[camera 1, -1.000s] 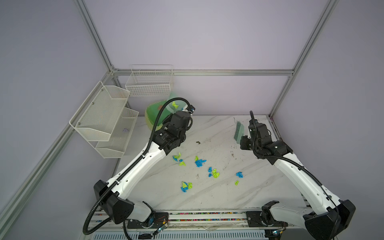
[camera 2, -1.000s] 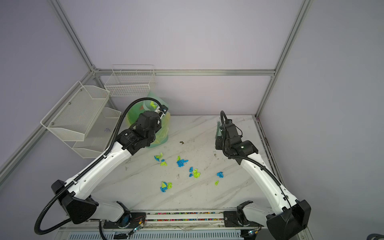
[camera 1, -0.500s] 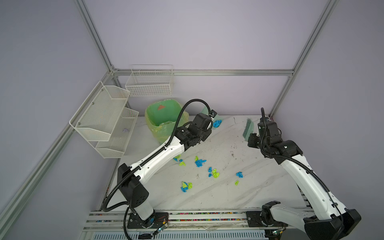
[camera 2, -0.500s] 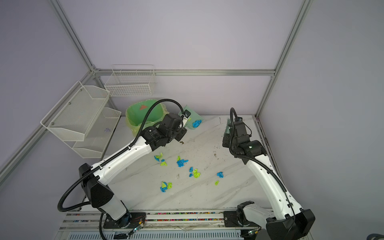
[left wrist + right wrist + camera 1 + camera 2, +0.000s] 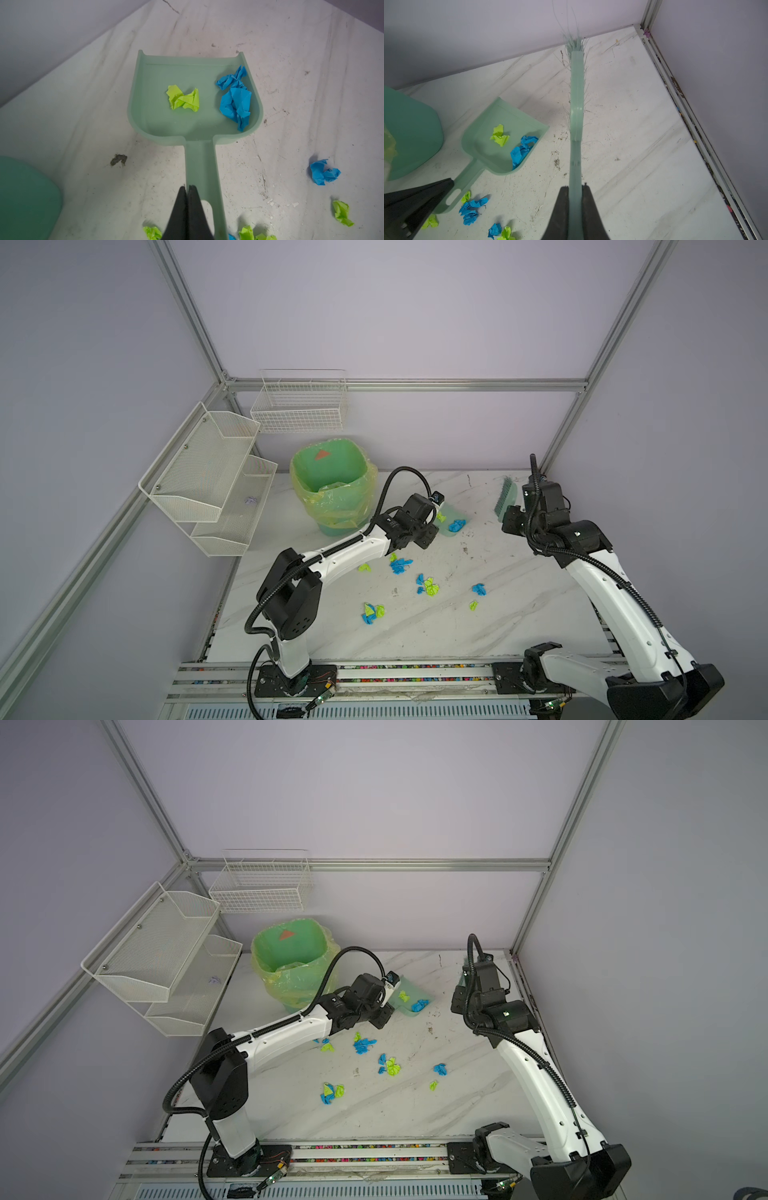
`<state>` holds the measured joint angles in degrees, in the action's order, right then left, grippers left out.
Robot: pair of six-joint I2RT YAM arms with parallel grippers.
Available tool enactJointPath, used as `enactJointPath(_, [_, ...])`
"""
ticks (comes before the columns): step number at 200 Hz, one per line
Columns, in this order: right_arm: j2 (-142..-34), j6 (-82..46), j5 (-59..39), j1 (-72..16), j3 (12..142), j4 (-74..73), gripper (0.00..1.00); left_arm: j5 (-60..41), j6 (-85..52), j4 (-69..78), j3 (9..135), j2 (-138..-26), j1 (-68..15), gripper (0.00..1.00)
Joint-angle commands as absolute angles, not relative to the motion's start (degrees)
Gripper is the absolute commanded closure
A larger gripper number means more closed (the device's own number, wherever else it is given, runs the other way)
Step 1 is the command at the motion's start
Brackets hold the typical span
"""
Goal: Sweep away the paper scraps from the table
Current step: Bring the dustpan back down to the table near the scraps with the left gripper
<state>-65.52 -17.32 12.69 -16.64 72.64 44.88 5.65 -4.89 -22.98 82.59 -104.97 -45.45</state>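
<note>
At far left we see the green bin (image 5: 328,468) with its yellow liner. Just right of it, our left jaws are clenched on the handle of the dustpan (image 5: 193,124), which carries one yellow-green and a couple of blue paper scraps (image 5: 234,104). More scraps lie scattered mid-worktop (image 5: 457,639), nearer than the pan. At far right, our right jaws grasp the brush (image 5: 576,93), its bristles pointing left and down.

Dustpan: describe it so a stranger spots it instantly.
Start at the bag-lined green waste bin at the back left of the table. Just right of it is a pale green dustpan, its handle pinched by the left gripper. Unlike the matching brush, it is a flat scoop holding yellow-green and blue paper scraps.
</note>
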Motion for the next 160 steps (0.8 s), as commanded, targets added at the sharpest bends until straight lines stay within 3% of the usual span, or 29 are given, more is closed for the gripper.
enactJointPath(1, [-65.1, -16.9, 13.3, -16.1, 73.8, 45.7, 1.0, 0.3, -11.3, -15.2, 78.8, -105.9, -46.0, 1.0])
enactJointPath(97, [-65.1, -16.7, 12.4, -16.0, 73.5, 45.5, 1.0, -2.0, -15.4, -11.9, 77.2, -113.5, -47.4, 1.0])
enactJointPath(144, [-64.7, -16.4, 12.0, -15.9, 72.8, 45.3, 1.0, -2.3, -15.9, -16.1, 79.2, -113.2, -47.4, 0.65])
enactJointPath(160, [-64.7, -16.3, 11.8, -15.9, 72.7, 45.2, 1.0, -2.2, -16.0, -17.7, 79.8, -112.9, -47.4, 0.59])
